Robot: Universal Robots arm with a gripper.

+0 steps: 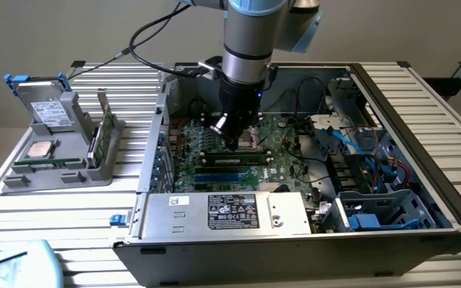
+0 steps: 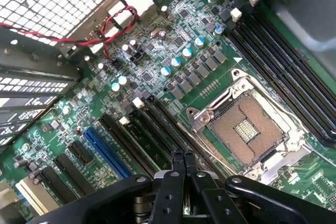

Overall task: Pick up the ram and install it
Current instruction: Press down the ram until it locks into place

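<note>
gripper (image 2: 183,157) jaws pinched fully together, holding nothing, tips right above the ram (image 1: 235,159) sitting in its motherboard (image 2: 173,72) slot, bare CPU socket (image 2: 247,129) just beside

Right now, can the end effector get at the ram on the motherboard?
Probably yes: the end effector, shut, hangs just above the ram, and the open case leaves nothing between them.

**Layout of the open computer case**

The green motherboard (image 1: 271,144) lies in the open black computer case (image 1: 422,180). The long green RAM stick (image 1: 235,159) sits in a slot on it, under the closed black gripper (image 1: 232,144). The grey parts stand (image 1: 62,162) rests outside, at the exterior view's left.
</note>
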